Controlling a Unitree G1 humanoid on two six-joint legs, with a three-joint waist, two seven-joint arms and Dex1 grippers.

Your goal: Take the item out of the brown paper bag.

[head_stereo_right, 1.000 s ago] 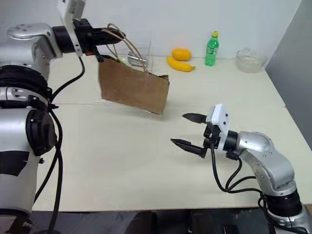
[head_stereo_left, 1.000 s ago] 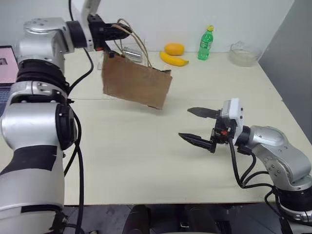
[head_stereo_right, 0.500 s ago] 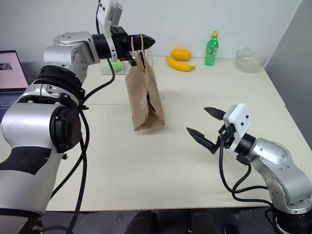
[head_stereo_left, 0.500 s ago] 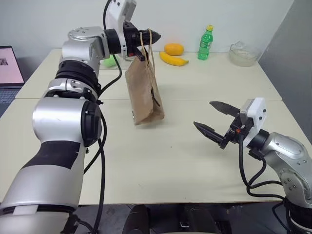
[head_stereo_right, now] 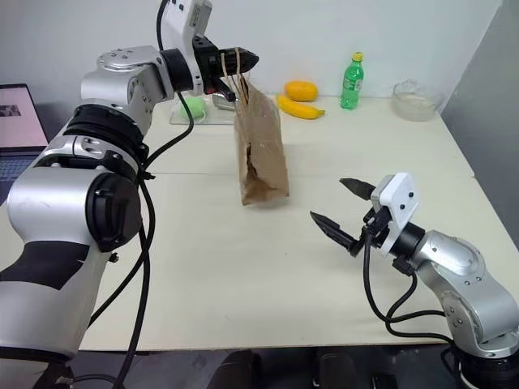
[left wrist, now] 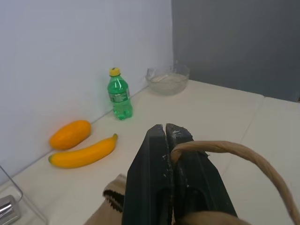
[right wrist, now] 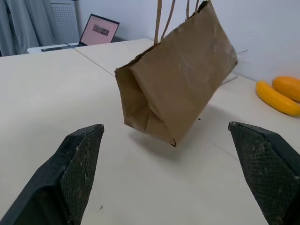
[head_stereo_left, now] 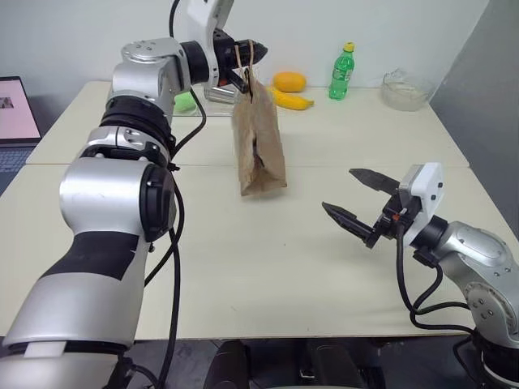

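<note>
Plainly the item itself cannot be seen; it presumably sits low inside the brown paper bag (head_stereo_left: 259, 150). Bag hangs by its tan cord handles (head_stereo_right: 238, 69) from the left gripper (head_stereo_left: 247, 46), fingers pinched tight on the cords, at about 12 o'clock of the table (head_stereo_left: 243, 267). Bag's lower end is close to the tabletop; contact uncertain.

Handling, as judgement: kraft paper is light, creased, limp; it will swing and collapse if pushed. Cords are the only firm hold. Glossy rounded item likely slips, so grip across its widest part, coming in through the mouth beside the cords.

Right gripper (head_stereo_left: 350, 198) waits at 4 o'clock of the bag, well apart, fingers spread wide, holding nothing.

Views: right wrist view shows the bag's folded side gusset and a laptop (right wrist: 100, 32) behind. Left wrist view shows cord against closed fingers, plus banana (left wrist: 84, 153), orange fruit (left wrist: 70, 134), green bottle (left wrist: 119, 95) and glass bowl (left wrist: 168, 80) at 1–2 o'clock beyond the bag.
</note>
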